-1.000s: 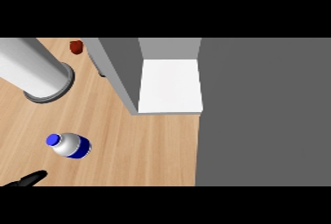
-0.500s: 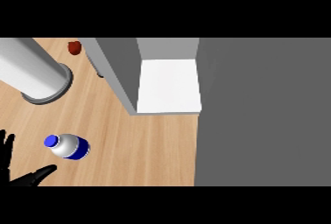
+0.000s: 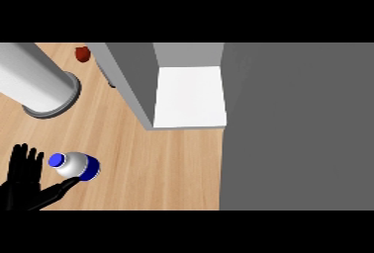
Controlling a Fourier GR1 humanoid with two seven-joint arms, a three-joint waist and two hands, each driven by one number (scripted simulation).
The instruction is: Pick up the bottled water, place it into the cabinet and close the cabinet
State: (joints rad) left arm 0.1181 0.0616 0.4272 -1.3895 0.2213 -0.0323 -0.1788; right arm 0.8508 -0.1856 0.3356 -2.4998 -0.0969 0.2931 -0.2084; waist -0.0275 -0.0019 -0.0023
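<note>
Down at the lower left of the head view, the left hand [image 3: 25, 180] shows with its fingers straight and spread and its thumb stretched out to the right. The bottle [image 3: 74, 165] stands on the wooden counter [image 3: 161, 168] in the gap between those fingers and the thumb, its blue cap toward the fingers and a blue band round its body. The thumb tip lies just under the bottle's base; whether it touches cannot be told. Nothing is curled round the bottle.

Up and to the right, well apart from the bottle, the cabinet [image 3: 131, 79] stands open, with a white shelf [image 3: 190, 96] showing inside. A large grey surface [image 3: 296, 126] fills the right side of the view. At the upper left a grey cylinder [image 3: 36, 81] rests on the counter, and a small red-brown object [image 3: 83, 54] sits near the top edge, just beside the cabinet's left wall.
</note>
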